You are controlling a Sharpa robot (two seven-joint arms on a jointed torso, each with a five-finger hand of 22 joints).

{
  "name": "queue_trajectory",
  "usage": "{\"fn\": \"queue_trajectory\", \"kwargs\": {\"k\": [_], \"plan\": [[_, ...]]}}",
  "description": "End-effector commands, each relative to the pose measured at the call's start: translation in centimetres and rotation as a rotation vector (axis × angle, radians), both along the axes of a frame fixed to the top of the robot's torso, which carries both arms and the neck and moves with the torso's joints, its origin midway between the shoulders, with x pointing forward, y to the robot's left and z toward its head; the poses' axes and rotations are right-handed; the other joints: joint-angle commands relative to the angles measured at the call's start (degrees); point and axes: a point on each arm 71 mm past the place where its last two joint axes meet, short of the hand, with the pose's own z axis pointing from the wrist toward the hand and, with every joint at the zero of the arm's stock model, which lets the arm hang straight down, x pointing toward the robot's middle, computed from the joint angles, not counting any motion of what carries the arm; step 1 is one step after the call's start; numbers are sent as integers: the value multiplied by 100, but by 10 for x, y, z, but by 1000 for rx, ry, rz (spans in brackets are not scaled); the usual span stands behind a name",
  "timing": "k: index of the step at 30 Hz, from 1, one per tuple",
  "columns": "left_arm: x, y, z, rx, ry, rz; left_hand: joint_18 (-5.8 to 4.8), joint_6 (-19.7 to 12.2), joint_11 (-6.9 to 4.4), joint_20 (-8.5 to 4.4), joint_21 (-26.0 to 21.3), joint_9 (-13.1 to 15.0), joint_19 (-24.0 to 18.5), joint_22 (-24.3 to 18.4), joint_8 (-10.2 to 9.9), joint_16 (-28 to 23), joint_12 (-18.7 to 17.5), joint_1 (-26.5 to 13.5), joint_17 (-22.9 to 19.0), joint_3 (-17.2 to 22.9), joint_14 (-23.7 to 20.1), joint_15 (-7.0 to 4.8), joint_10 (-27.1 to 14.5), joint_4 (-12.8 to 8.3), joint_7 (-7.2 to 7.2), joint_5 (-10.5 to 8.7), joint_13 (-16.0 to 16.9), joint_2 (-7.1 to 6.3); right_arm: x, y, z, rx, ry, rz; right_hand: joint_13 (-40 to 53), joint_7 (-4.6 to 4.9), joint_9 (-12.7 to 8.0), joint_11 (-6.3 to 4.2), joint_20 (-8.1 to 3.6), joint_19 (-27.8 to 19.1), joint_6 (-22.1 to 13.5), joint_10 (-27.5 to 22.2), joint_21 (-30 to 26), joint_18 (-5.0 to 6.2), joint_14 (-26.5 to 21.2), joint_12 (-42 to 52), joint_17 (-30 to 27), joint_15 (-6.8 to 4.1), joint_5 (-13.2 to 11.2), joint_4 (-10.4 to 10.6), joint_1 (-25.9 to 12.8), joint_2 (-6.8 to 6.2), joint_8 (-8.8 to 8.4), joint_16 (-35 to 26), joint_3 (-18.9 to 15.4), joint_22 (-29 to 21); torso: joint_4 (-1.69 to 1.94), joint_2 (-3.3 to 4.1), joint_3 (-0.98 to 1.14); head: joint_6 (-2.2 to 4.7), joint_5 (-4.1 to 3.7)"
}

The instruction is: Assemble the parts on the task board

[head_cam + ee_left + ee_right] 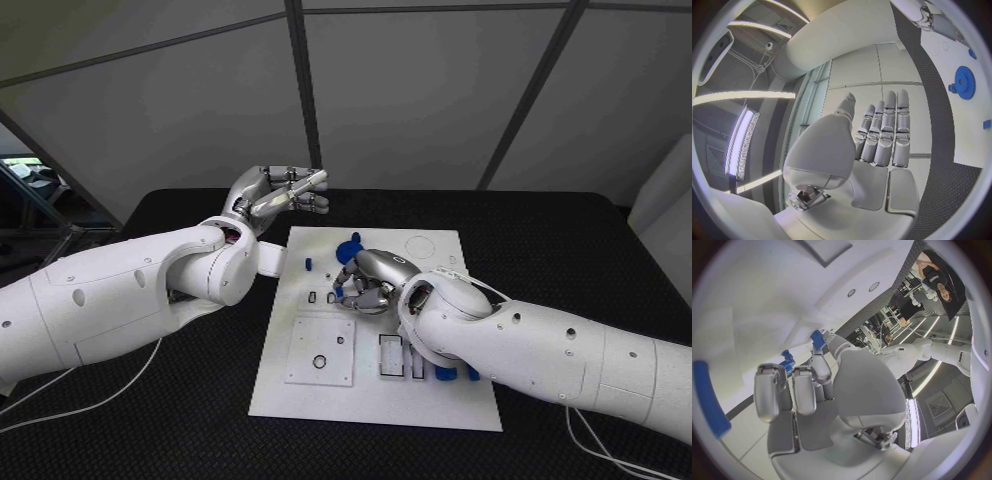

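Note:
The white task board (433,400) lies in the middle of the black table. My right hand (368,280) hangs over the board's centre with its fingers curled down; in the right wrist view this hand (836,390) pinches a small blue part (817,339) between thumb and a fingertip, close above the board (767,315). A blue gear (351,247) sits on the board just behind that hand. My left hand (281,192) is raised beyond the board's back left corner, fingers straight and holding nothing (873,145).
Blue parts (447,373) stand in slots near the board's front right, and a small blue peg (307,263) stands at its left side. The left wrist view shows the gear (964,82) and a small blue piece (986,123). Cables trail on the table's front corners.

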Motion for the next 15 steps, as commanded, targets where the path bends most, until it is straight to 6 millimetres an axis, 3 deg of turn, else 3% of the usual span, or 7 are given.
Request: {"fn": "queue_trajectory", "kwargs": {"k": [1,15], "plan": [[0,-1,1,-2,-8,-5,-77,-16,33,12,0,-5,-43,-8,-39,-33,-37,-15,5,-26,-20,13,-13,-4,21,-13,4,31,0,-3,-8,-53,22,2,-8,12,-22,3,33,-3,-53,-32,0,-25,379,-18,526,8,-19,-5,-54,-33,-34,-16,28,709,-2,3,4,2,9],[0,-1,1,-2,-8,-5,-77,-16,33,12,0,-5,-43,-8,-39,-33,-37,-15,5,-26,-20,13,-13,-4,21,-13,4,31,0,-2,-9,-84,13,10,-29,34,-34,22,48,-11,-111,-58,-6,-22,379,-43,528,25,-33,-35,-57,-79,-62,-18,37,701,0,0,3,-37,14]]}}
